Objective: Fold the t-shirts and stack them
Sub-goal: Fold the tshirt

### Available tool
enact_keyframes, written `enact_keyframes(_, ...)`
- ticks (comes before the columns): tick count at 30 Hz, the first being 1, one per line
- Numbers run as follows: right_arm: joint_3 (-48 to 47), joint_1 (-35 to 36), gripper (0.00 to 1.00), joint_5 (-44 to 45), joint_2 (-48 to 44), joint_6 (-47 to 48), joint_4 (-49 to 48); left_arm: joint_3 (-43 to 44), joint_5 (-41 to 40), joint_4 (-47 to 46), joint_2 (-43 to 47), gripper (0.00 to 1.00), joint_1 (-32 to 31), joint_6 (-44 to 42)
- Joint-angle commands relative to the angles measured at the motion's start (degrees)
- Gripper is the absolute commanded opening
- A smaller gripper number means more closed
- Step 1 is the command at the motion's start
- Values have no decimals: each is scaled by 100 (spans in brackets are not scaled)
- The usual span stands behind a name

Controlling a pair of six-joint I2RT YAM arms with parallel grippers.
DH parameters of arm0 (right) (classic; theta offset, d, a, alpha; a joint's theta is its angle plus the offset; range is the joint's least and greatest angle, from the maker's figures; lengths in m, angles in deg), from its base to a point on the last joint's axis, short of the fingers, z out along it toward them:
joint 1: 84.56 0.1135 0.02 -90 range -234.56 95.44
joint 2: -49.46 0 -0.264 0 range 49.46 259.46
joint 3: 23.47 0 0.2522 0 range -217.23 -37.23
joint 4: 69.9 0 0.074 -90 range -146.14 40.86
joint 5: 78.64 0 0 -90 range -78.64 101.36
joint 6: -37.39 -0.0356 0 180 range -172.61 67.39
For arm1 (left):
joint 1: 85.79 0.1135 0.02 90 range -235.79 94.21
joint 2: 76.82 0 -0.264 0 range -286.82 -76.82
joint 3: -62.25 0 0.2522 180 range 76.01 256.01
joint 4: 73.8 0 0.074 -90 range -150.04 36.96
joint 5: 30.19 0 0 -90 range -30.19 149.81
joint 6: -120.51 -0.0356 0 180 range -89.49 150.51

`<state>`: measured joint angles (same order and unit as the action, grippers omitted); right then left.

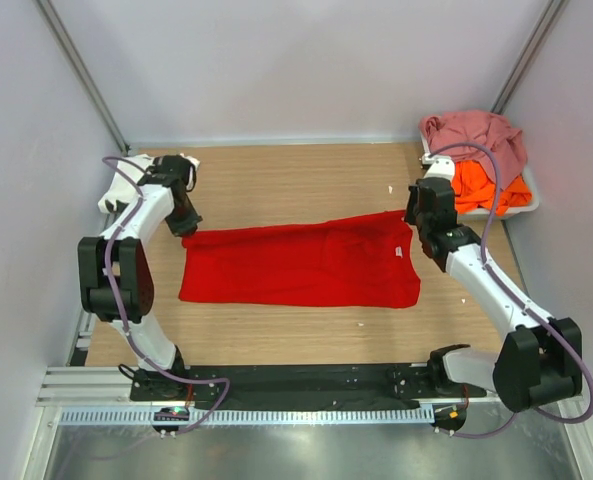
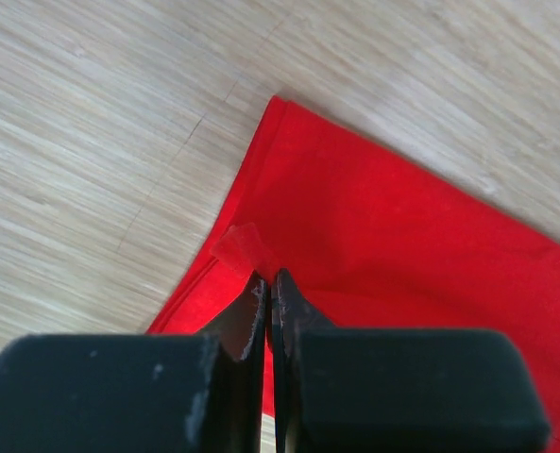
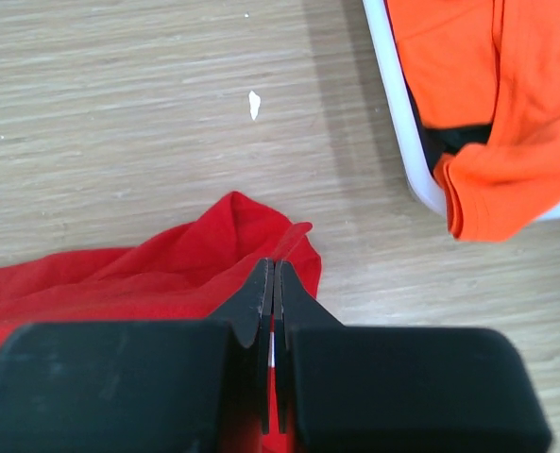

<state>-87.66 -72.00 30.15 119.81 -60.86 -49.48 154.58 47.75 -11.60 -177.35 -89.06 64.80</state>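
Black fingers (image 2: 256,307) of the left gripper (image 2: 270,283) are pressed together on a small raised fold at the far left corner of the red tee (image 1: 301,265). The right gripper (image 3: 272,274) is likewise closed, pinching a bunched peak of the same cloth at its far right corner, and a sliver of red shows between its jaws. The red tee lies spread flat as a wide band across the middle of the table (image 1: 276,180), its long sides running left to right, with a few creases near its right end. Just beyond its right corner a tiny white scrap (image 3: 254,104) lies on the bare wood. Further right and behind the red tee sits the tray (image 1: 529,205), its pale rim near the right gripper but apart from it. In the tray the orange tee (image 1: 486,190) is crumpled, one hem hanging over the near rim, with something dark under it. The pink tee (image 1: 481,135) is heaped at the far end of the tray. Left of the red tee, behind the left arm, white cloth (image 1: 111,200) with black marks shows, mostly hidden.
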Motion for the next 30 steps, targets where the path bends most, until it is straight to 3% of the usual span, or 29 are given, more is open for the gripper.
enact_keyframes(1, 235, -34, 1, 187, -416, -247, -51, -96, -192, -230, 209, 0, -33, 35)
enact_keyframes(6, 560, -34, 1, 414, -785, -1107, 494, -455, -271, -265, 358, 0, -34, 114)
enact_keyframes(8, 692, -34, 1, 861, -882, -1572, 731, -587, -332, -239, 446, 8, -34, 175)
enact_keyframes(9, 763, -43, 9, 1064, -1004, -2009, 976, -718, -341, -222, 508, 26, -34, 175)
enact_keyframes(10, 946, -34, 27, 1362, -1084, -2170, 1048, -798, -368, -239, 682, 38, -42, 193)
enact_keyframes(11, 1078, -34, 47, 1425, -1189, -2276, 1057, -868, -403, -239, 762, 63, -34, 210)
enact_keyframes(12, 1201, -43, 69, 1496, -1312, -2434, 1014, -1000, -534, -239, 876, 74, -34, 263)
enact_keyframes(14, 1422, -34, 85, 1672, -1628, -2471, 996, -1089, -649, -222, 1166, 92, -34, 307)
enact_keyframes(18, 1405, -43, 88, 1672, -1989, -2471, 1040, -1071, -676, -204, 1457, 94, -42, 403)
enact_keyframes(24, 1580, -25, 82, 190, -2060, -2532, 434, -1317, -236, -880, 1598, 88, -218, 500)
enact_keyframes(26, 1738, 10, 80, -486, -1746, -2707, 93, -1440, -148, -1160, 1476, 86, -454, 509)
enact_keyframes(30, 1765, 238, 79, -833, -877, -3059, -173, -1528, -113, -1487, 792, 82, -815, 553)
